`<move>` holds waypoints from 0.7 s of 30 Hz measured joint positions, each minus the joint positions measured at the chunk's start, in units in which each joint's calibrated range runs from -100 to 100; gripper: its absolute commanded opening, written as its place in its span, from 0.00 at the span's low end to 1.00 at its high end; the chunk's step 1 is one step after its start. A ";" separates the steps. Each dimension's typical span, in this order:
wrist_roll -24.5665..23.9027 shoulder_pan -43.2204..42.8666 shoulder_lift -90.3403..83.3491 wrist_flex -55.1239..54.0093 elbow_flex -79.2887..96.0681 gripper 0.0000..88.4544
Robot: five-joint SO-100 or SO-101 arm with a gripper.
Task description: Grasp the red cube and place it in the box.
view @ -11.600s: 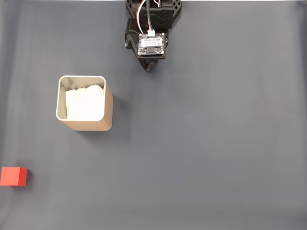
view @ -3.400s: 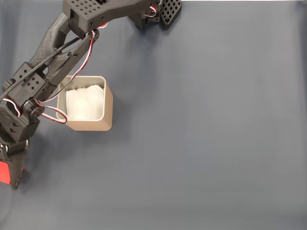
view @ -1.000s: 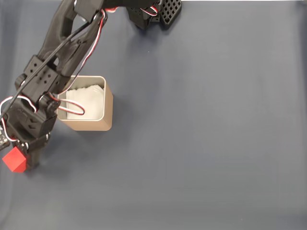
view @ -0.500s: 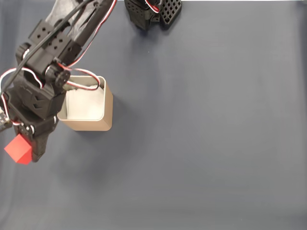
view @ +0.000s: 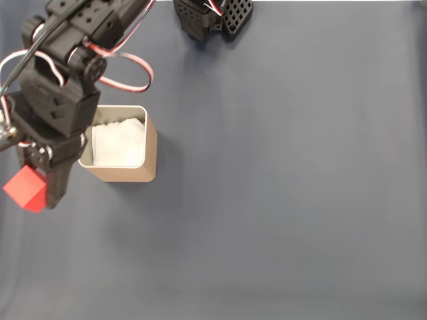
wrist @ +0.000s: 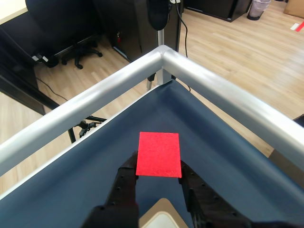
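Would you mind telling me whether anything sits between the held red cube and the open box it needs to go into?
Nothing visible does. The gripper holds the red cube just left of the box in the fixed view, and the box's opening is unobstructed.

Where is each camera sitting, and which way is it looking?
Fixed view: up high, looking straight down on the blue table and box; the black arm shows.
Wrist view: rides on the arm, looking along the gripper toward the table's metal corner rail; both fingers show.
Both views show the red cube held in the gripper, and the box.
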 measured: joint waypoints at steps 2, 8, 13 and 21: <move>0.54 -0.08 -2.05 0.08 2.09 0.04; 1.86 -0.08 -9.27 0.08 11.29 0.04; 2.49 0.00 -15.51 0.08 19.49 0.04; 3.27 1.50 -24.79 -3.57 33.24 0.04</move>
